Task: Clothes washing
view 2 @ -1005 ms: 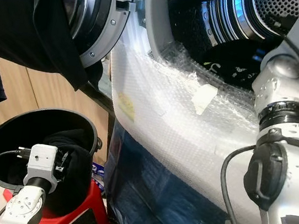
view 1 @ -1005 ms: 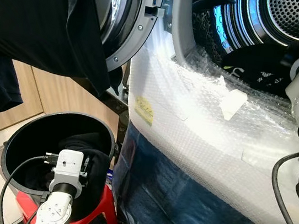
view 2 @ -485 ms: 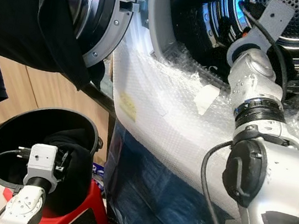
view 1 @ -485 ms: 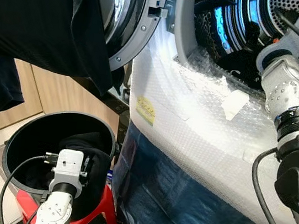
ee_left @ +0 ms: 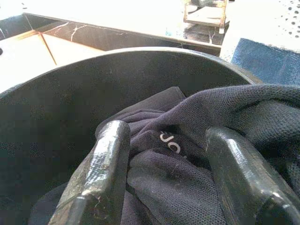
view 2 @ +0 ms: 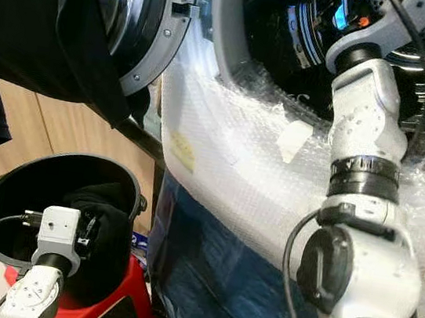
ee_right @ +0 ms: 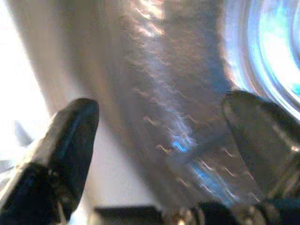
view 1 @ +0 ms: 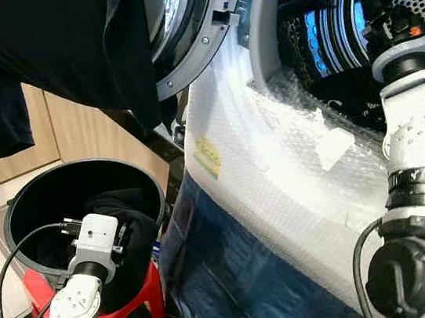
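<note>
Though wide apart, left pincer (ee_left: 166, 154) astride dark garment (ee_left: 187, 154).

My head cameras look forward and down from close in, facing the washing machine (view 1: 288, 185) with its open drum (view 2: 310, 30). Both eyes share the black bucket (view 1: 42, 190) low on my left and the door (view 1: 186, 37) above it; the right eye sits slightly further right. My left wrist camera looks along the left hand (ee_left: 164, 154) into that bucket, very near the dark clothes (ee_left: 187, 140). My right wrist camera looks along the right hand (ee_right: 159, 126), close against the drum's shiny wall, blurred.
</note>
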You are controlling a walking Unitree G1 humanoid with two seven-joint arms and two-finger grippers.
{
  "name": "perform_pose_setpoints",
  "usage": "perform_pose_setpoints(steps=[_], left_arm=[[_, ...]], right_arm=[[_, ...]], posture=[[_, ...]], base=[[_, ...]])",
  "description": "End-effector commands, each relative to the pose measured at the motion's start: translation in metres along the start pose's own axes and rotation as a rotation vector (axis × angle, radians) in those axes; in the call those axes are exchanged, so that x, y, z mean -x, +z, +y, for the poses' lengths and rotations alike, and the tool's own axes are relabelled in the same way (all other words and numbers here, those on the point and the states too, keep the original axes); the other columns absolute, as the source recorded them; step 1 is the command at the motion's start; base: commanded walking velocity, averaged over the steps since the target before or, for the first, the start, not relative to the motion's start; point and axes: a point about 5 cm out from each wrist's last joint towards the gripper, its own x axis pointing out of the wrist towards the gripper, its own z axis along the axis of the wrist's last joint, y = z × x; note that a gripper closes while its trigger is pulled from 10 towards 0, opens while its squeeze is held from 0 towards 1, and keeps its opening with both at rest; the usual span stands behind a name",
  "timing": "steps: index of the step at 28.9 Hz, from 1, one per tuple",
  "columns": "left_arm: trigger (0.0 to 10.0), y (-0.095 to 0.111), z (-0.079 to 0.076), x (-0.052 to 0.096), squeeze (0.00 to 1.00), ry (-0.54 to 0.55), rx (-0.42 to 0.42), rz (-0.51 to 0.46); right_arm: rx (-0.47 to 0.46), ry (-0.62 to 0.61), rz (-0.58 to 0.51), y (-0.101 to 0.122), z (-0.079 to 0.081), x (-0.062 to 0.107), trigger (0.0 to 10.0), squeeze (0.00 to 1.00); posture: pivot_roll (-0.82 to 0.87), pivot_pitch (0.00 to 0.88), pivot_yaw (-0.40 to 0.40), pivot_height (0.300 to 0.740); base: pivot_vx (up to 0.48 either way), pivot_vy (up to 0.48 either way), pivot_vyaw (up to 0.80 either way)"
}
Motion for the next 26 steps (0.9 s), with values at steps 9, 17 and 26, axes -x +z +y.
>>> perform_pose_setpoints(steps=[9, 17, 26], left_arm=[[10.0, 0.001, 0.0, 0.001, 0.0, -0.009, -0.006, -0.003], [10.0, 0.007, 0.006, -0.001, 0.0, 0.012, -0.024, -0.03], [10.0, 0.019, 0.024, 0.003, 0.0, 0.073, -0.044, -0.074]], right_arm=[[-0.135, 0.546, 0.013, 0.001, 0.066, 0.054, 10.0, 0.0], [-0.126, 0.767, 0.333, -0.057, 0.104, 0.107, 10.0, 0.0], [0.065, 0.561, 0.766, -0.139, 0.051, 0.167, 10.0, 0.0]], posture=[[0.28, 0.017, -0.075, 0.74], [0.29, 0.017, -0.084, 0.74], [0.3, 0.024, -0.087, 0.74]], base=[[0.0, 0.0, 0.0], [0.0, 0.0, 0.0], [0.0, 0.0, 0.0]])
